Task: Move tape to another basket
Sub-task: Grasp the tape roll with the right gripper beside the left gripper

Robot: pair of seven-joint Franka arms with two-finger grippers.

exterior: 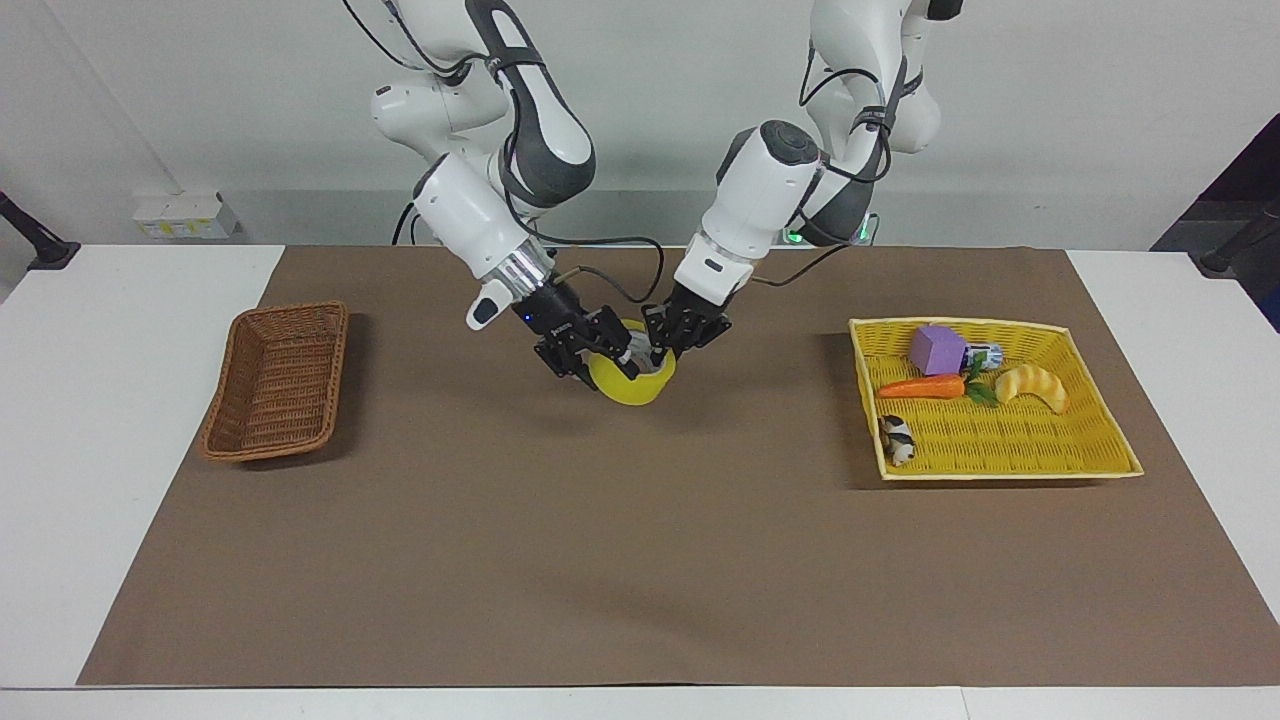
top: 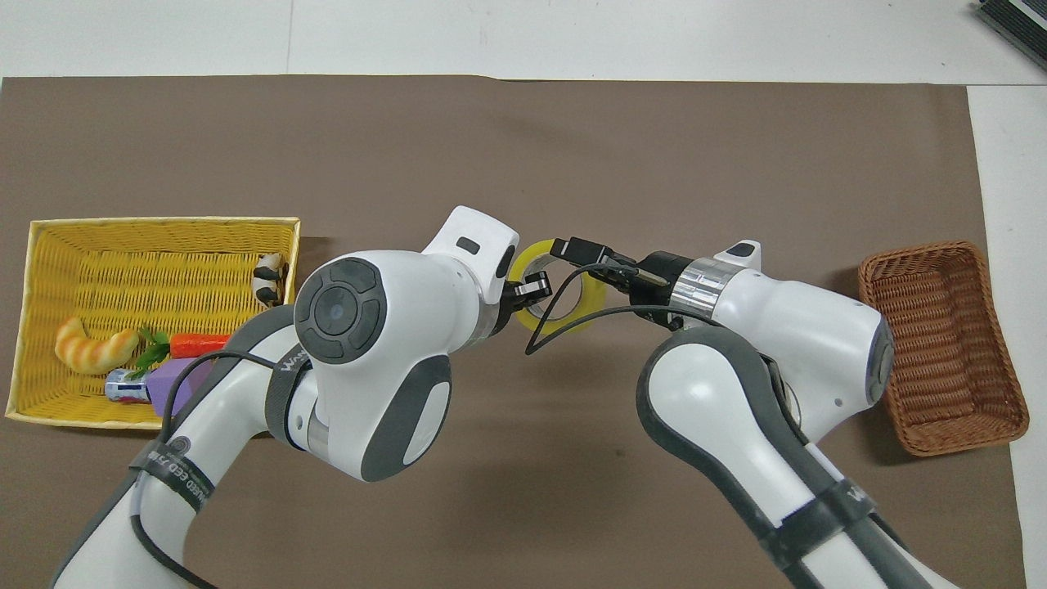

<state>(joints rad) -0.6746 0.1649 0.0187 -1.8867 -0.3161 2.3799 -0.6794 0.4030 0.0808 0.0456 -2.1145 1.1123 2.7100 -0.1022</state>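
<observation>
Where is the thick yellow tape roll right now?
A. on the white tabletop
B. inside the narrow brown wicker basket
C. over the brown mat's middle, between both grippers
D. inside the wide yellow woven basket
C: the thick yellow tape roll sits between the left gripper and right gripper, clear of the narrow brown wicker basket.

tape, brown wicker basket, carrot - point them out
tape (exterior: 622, 390), facing view, yellow outer band.
brown wicker basket (exterior: 240, 353), facing view, woven side wall.
carrot (exterior: 920, 388), facing view, middle of the orange body.
</observation>
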